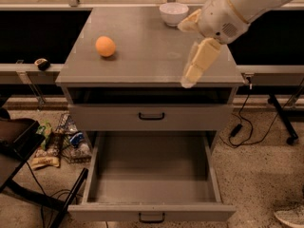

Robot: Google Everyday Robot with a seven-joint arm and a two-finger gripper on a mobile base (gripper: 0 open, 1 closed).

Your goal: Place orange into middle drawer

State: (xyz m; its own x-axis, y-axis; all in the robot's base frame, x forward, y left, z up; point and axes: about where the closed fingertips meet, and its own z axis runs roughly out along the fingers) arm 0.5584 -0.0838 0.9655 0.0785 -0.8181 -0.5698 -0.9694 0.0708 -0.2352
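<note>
The orange (105, 46) sits on the left part of the grey cabinet top (142, 56). The middle drawer (152, 211) is pulled out and has nothing in it; its black handle is on the front. The drawer front above it (152, 116) is closed. My gripper (185, 54) hangs over the right part of the cabinet top, well right of the orange. It is open and empty, with one cream finger (198, 63) pointing down and the other (189, 23) pointing left.
A white bowl (173, 13) stands at the back of the cabinet top, just behind my gripper. Bags and clutter (66, 141) and a black stand (19, 148) lie on the floor at left. Cables (242, 127) and a shoe (289, 217) are at right.
</note>
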